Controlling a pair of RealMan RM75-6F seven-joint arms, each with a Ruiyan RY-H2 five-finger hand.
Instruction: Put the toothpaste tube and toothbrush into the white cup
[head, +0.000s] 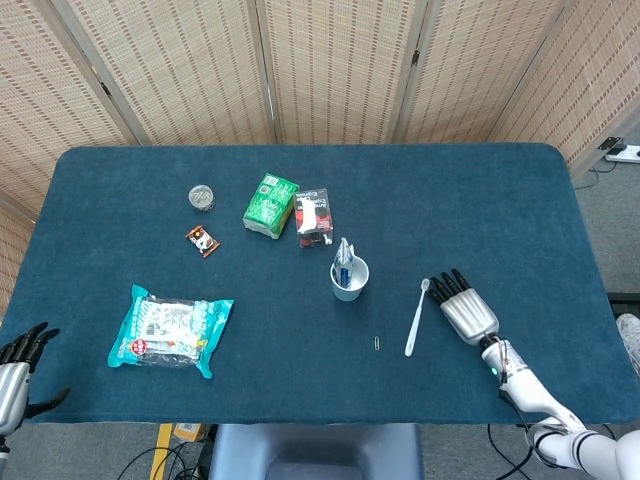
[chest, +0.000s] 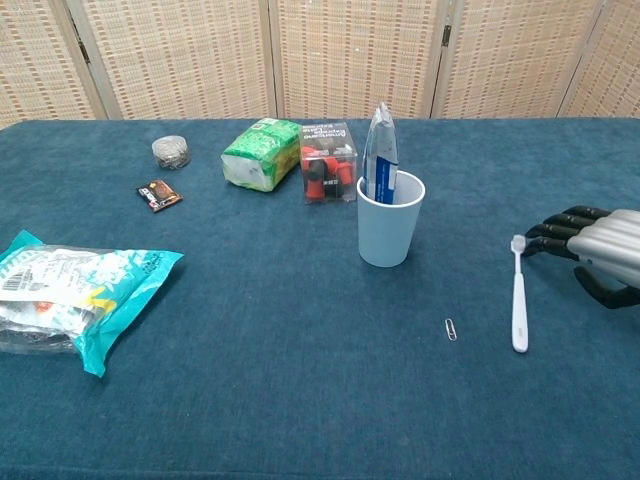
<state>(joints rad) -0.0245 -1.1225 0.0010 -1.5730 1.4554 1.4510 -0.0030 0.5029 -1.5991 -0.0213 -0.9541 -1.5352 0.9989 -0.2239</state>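
Tube (chest: 380, 152) stands upright in the cup (chest: 389, 233), its crimped end above the rim. Cup sits near mid-counter (head: 480, 200), upright.

Brush (chest: 518, 294) lies flat on the counter, right of the cup and well apart from it, head end pointing away from the robot. A paperclip (chest: 450, 329) lies between cup and brush, nearer the brush handle.

Right hand (head: 462, 305) sits low over the counter just beside the brush, palm down, fingers (chest: 556, 229) spread apart and reaching toward the brush head. Holds nothing. Chest view shows the fingertips very close to the bristle end; contact cannot be told.

Left hand (head: 20, 362) at the near left corner of the counter, seen in head view only. Fingers apart, nothing in it.

Other items: green pack (head: 270, 204) and a clear box (head: 314, 212) with red and black contents side by side behind the cup; a small round tin (head: 202, 197) and a small dark sachet (head: 202, 240) further left; a teal snack bag (head: 170, 328) lying flat on the near left.
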